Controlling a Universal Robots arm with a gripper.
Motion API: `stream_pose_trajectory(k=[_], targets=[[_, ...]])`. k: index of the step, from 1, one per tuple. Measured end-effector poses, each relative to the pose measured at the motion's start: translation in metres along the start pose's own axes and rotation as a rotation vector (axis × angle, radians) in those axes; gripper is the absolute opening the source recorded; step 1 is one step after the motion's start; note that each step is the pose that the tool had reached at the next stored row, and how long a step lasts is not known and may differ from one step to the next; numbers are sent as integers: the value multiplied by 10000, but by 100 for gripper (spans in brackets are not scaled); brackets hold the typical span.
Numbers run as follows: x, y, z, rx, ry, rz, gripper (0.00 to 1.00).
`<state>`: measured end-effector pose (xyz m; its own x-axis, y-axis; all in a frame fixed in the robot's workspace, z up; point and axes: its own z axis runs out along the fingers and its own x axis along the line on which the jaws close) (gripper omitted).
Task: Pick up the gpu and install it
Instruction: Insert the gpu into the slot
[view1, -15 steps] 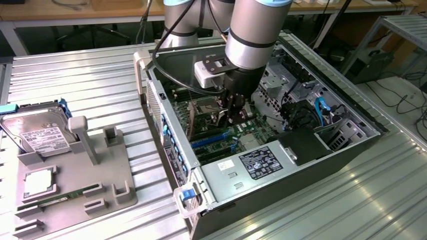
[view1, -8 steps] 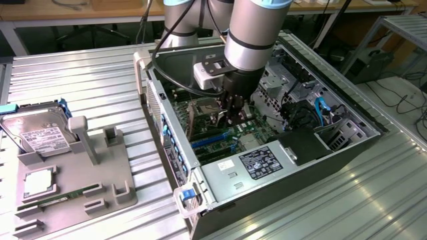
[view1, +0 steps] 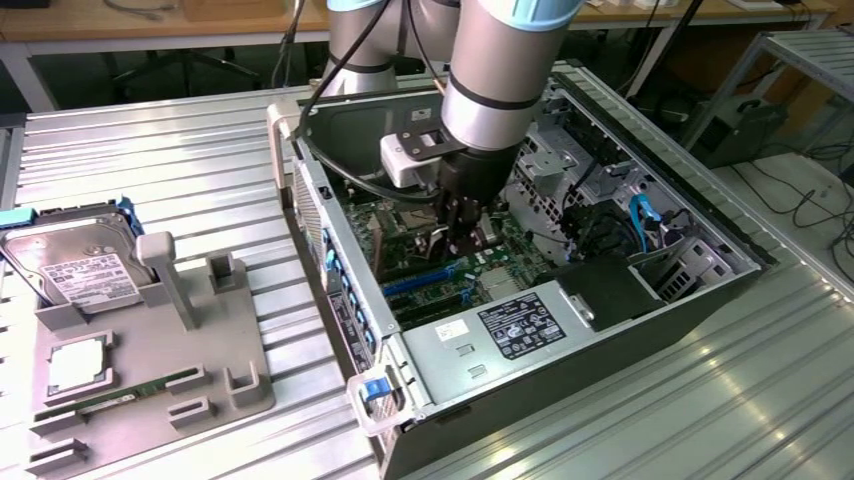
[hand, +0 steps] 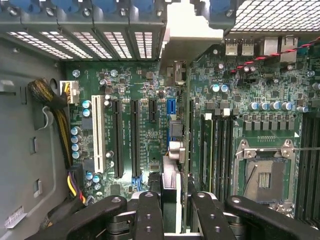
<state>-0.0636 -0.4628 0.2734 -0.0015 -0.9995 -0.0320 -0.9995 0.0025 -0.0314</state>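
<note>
- Wrist view first: we see our tool (hand: 170, 210) narrowed on the gpu (hand: 172, 145), which stands edge-on between the fingers (hand: 148, 215) and runs straight ahead toward 12 o'clock.
- We read the card's long axis as parallel to the black expansion slots (hand: 135, 137) on the motherboard (hand: 240, 90), with its silver bracket (hand: 187, 42) at the far end against the rear slot covers (hand: 115, 42).
- We cannot tell whether the card's lower edge is already seated or just above its slot.
- From the exterior view, our tool (view1: 465, 240) reaches down into the open computer case (view1: 694, 290), roughly at its centre.
- That case also holds a power supply (view1: 514, 325) at about 6 o'clock from the tool.
- On the ribbed surface (view1: 160, 160), at 9 o'clock from the case, a grey holder tray (view1: 227, 390) carries a hard drive (view1: 80, 270) and a RAM stick (view1: 120, 398).
</note>
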Motion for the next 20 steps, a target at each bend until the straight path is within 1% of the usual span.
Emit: stream_pose_trajectory(k=[5,8,9,10,11,12,13,17,18,19,20], targets=[[1,36,36,-15,0,1,28],[3,59,86,-78,0,1,28],[3,61,104,-95,9,1,28],[2,62,115,-107,37,2,28],[0,63,122,-114,81,0,28],[0,62,124,-115,108,-2,28],[0,62,123,-116,112,-2,28],[0,63,127,-114,108,-2,28],[1,64,133,-115,65,-1,28],[0,64,135,-111,47,-2,28],[0,65,137,-105,40,-9,28]])
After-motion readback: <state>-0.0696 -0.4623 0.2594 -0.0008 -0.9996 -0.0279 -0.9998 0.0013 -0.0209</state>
